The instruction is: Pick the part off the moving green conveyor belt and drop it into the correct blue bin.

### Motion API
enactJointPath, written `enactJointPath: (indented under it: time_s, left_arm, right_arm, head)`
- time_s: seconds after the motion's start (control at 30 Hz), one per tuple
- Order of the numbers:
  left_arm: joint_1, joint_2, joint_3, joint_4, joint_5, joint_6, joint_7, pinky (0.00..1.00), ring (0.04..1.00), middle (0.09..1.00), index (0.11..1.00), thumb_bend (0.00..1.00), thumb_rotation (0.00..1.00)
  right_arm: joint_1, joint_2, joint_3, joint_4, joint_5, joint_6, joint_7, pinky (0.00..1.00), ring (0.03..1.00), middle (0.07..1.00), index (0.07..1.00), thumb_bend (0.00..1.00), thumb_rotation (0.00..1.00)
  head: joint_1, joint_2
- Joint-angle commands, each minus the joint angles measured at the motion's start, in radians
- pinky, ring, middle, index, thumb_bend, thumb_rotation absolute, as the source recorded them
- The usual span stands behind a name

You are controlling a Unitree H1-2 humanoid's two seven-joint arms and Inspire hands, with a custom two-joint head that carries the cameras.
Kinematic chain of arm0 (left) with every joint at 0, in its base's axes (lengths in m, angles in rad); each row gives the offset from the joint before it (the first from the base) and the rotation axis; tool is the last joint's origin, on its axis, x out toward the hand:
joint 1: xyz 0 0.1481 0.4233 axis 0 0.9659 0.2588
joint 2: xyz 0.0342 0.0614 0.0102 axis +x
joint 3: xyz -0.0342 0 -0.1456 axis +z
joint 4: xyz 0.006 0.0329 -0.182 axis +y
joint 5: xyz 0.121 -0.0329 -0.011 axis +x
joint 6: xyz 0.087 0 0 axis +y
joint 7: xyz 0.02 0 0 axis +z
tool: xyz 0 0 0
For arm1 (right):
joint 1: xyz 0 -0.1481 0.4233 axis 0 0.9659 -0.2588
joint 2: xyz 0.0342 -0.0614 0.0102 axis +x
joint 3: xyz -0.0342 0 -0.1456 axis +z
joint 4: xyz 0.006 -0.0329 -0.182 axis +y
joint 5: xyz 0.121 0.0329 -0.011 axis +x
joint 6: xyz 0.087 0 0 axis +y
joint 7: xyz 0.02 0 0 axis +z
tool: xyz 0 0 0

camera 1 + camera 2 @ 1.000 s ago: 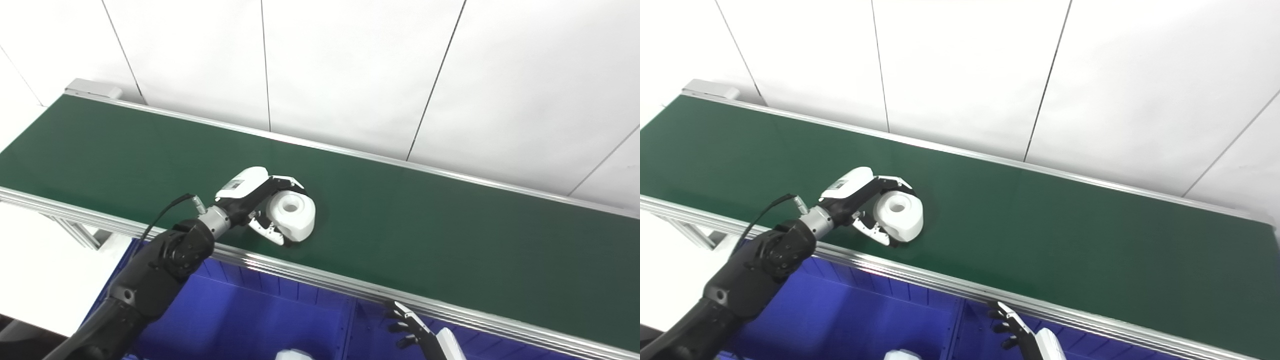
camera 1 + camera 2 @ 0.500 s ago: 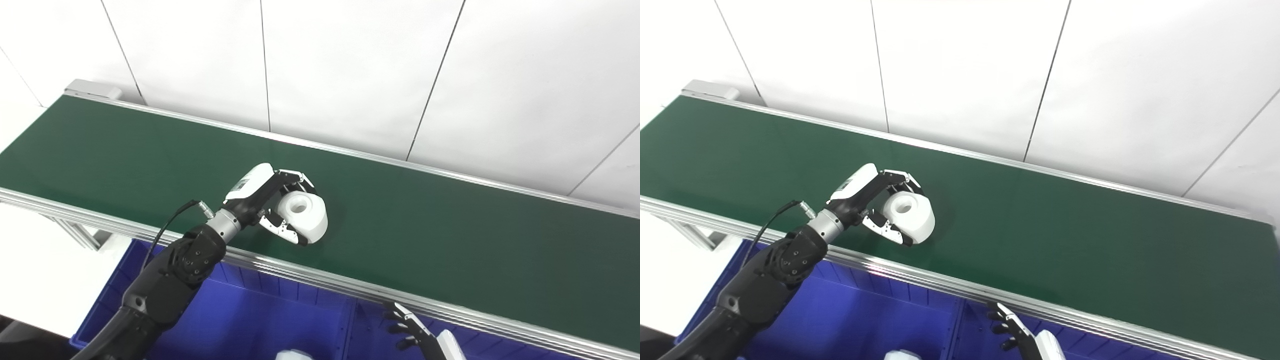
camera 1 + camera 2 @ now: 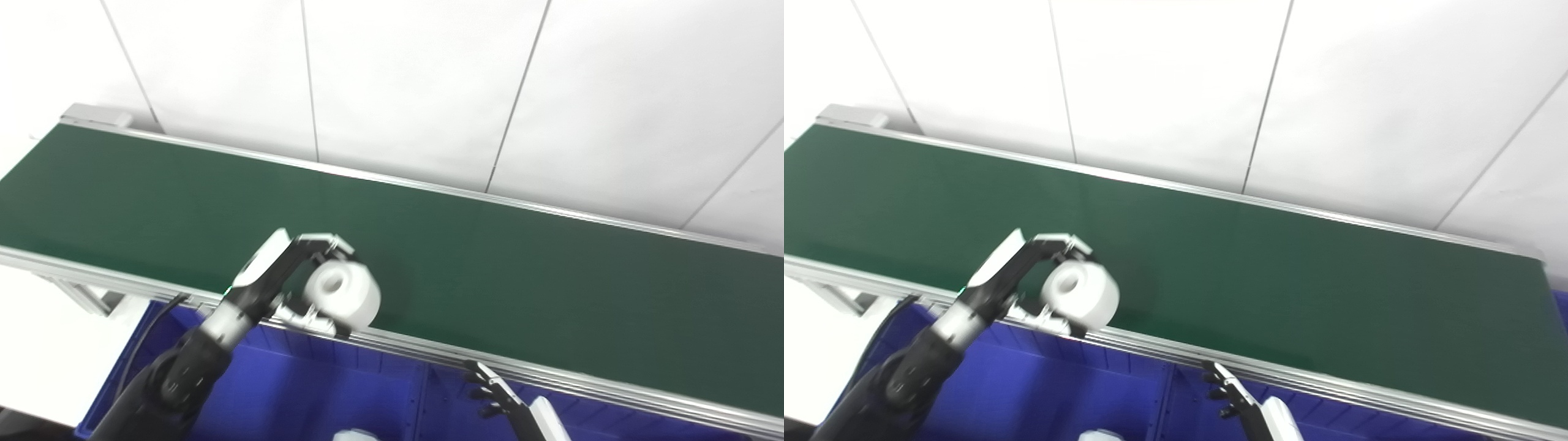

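My left hand point(image 3: 288, 282) is shut on a white cylindrical part point(image 3: 344, 293) with a hole in its top face, and holds it lifted over the near metal rail of the green conveyor belt point(image 3: 490, 269). It also shows in the right eye view point(image 3: 1082, 294). Blue bins point(image 3: 318, 392) lie below the rail, right under the held part. My right hand point(image 3: 514, 404) is low at the bottom edge over the bins, fingers apart and empty.
Another white part point(image 3: 355, 435) lies in the blue bin at the bottom edge. A divider wall point(image 3: 422, 398) separates two bin compartments. The conveyor's silver near rail point(image 3: 551, 376) runs between belt and bins. A white panelled wall stands behind the belt.
My left hand has lifted the white part off the belt and drawn it toward me, to the near rail above the bins. The camera has also shifted a little. The right hand stays put.
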Motion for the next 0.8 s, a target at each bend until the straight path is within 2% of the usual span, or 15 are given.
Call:
enactJointPath:
  time_s: [0.0,0.23,0.47,0.67,0.77]
  left_arm:
    - [0.018,0.013,-0.002,-0.024,-0.002,-0.035,-0.001,0.39,0.395,0.477,0.554,0.49,0.0]
    - [0.088,-0.007,-0.032,-0.046,0.015,0.029,-0.037,0.4,0.399,0.492,0.545,0.49,0.0]
    - [0.1,0.018,-0.064,-0.08,0.081,0.134,-0.108,0.43,0.413,0.494,0.536,0.49,0.0]
    - [0.087,0.039,-0.099,-0.114,0.147,0.309,-0.197,0.45,0.406,0.487,0.546,0.49,0.0]
    - [0.077,0.044,-0.111,-0.122,0.17,0.373,-0.223,0.44,0.396,0.478,0.555,0.49,0.0]
  right_arm:
    - [-0.011,0.01,-0.001,-0.029,0.004,0.007,0.004,0.69,0.799,0.864,0.924,0.69,0.31]
    - [-0.013,0.008,-0.014,-0.043,0.017,0.013,0.02,0.68,0.795,0.858,0.923,0.71,0.33]
    - [-0.009,0.002,-0.027,-0.074,0.024,0.03,0.045,0.67,0.795,0.862,0.924,0.7,0.33]
    - [-0.003,0.002,-0.033,-0.087,0.023,0.036,0.054,0.67,0.79,0.859,0.92,0.71,0.34]
    - [-0.002,0.005,-0.035,-0.089,0.024,0.042,0.057,0.67,0.791,0.858,0.917,0.71,0.33]
  head:
    - [-0.003,0.007]
    - [-0.002,0.067]
    - [0.002,0.089]
    - [0.01,0.093]
    - [0.01,0.094]
